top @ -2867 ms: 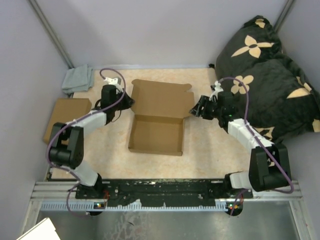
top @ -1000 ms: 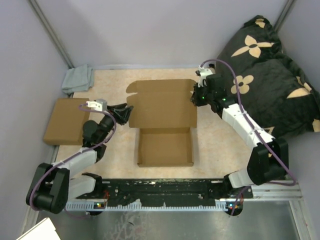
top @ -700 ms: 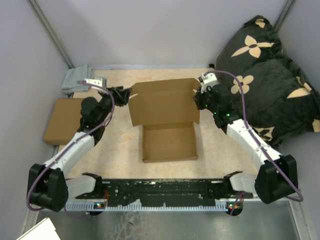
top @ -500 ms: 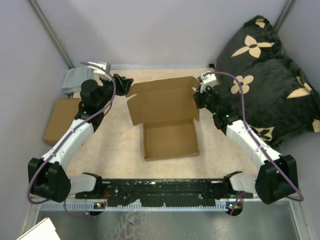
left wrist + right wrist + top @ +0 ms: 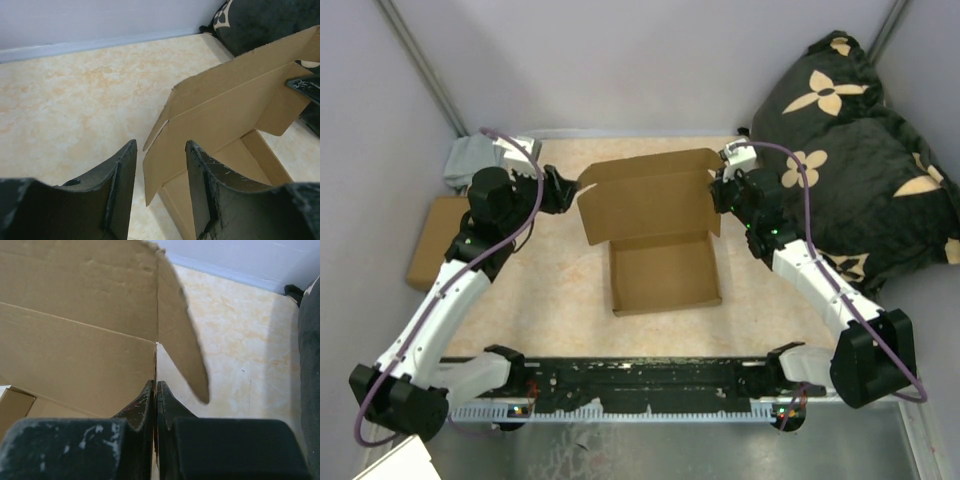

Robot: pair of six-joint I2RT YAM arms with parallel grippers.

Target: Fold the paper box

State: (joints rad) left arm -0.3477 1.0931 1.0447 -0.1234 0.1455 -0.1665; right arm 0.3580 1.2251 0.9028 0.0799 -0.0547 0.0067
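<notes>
Top external: paper box [image 5: 665,275] sits mid-table, tray flat, lid [image 5: 645,200] standing up at its far edge. Left gripper [image 5: 563,190] is just off the box's left lid edge; right gripper [image 5: 717,190] is on the right lid edge. Black flowered pillow [image 5: 850,150] is right of the box, grey cloth [image 5: 470,160] far-left of it.

Left wrist: jaws part open. The lid's left side flap [image 5: 160,150] lies just ahead of the gap, not gripped; the fingers [image 5: 122,185] are clear of the cardboard.

Right wrist: jaws pinched narrow on the lid's right edge at the crease, thin board between the fingers [image 5: 149,405]. The right side flap [image 5: 185,325] splays outward, away from the box interior.

Risks (judgement):
- The lid is held on one side only, so pulling it down could skew it or drag the light tray.
- The pinch sits at the slit, so a twist may tear or mis-crease the board.
- The splayed flaps may land outside the tray walls rather than tuck in.
- The left jaws may close short and miss the flap.
</notes>
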